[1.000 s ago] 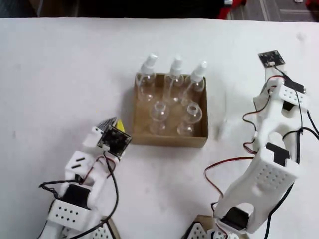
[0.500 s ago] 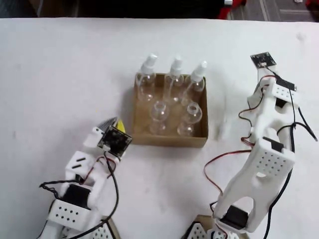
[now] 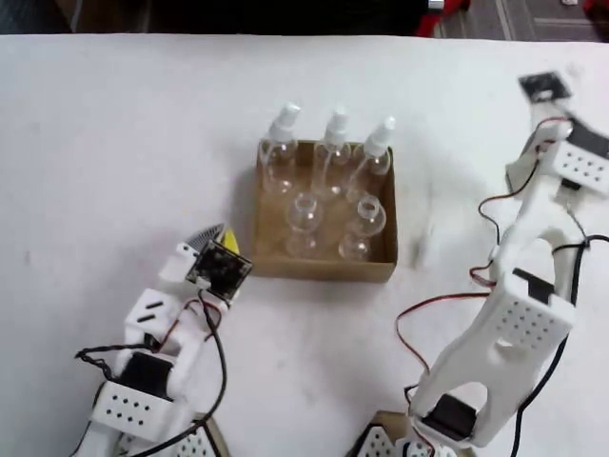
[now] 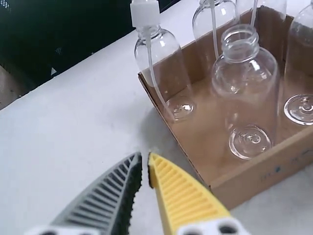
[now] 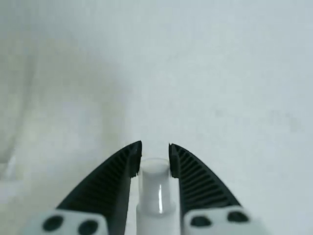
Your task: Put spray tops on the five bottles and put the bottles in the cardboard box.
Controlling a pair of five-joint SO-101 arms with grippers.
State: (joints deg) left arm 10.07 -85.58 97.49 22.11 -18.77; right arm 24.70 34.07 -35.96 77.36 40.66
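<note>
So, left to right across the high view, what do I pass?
Left pincer → cardboard box → right arm, with the right pincer shut on a spray top.

This looks like a robotics lab or maker's bench. The left arm (image 3: pixel 143 381) and right arm (image 3: pixel 509 333), in white printed shells with loose wires (image 3: pixel 442 301) and a bare camera board (image 3: pixel 218 268), stand at the lower edge of a white-covered table (image 3: pixel 114 124). Dark floor runs along the top, with grey tiles (image 3: pixel 514 17) at the upper right.
</note>
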